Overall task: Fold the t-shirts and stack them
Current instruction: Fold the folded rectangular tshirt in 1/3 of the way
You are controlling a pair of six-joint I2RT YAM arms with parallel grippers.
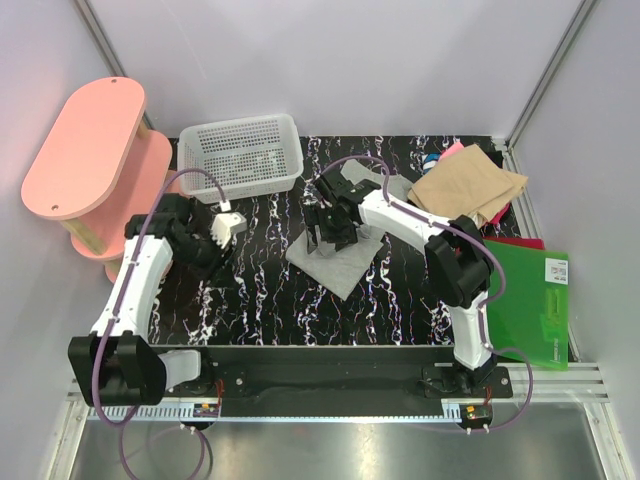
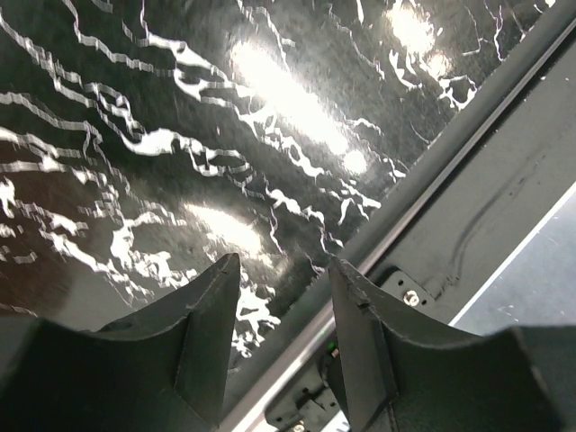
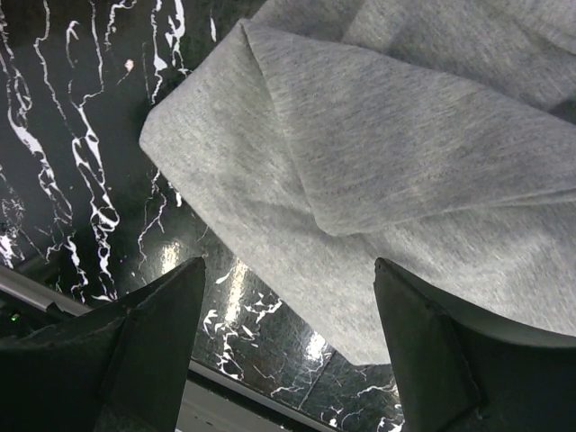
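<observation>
While tan t-shirt [image 1: 470, 180] is sitting folded at the table's [image 1: 260, 300] far-right corner, spread right gripper [image 3: 288, 270] is hovering over part-folded, unstacked grey t-shirt [image 1: 340, 265].

Grey t-shirt [image 1: 335, 262] lies folded at centre; tan t-shirt [image 1: 465, 182] folded far right.

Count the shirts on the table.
2 clearly: grey shirt mid-table, under the right tool; folded tan shirt back right. Pink cloth and blue cloth peek from under the tan one, so more may be hidden.
</observation>
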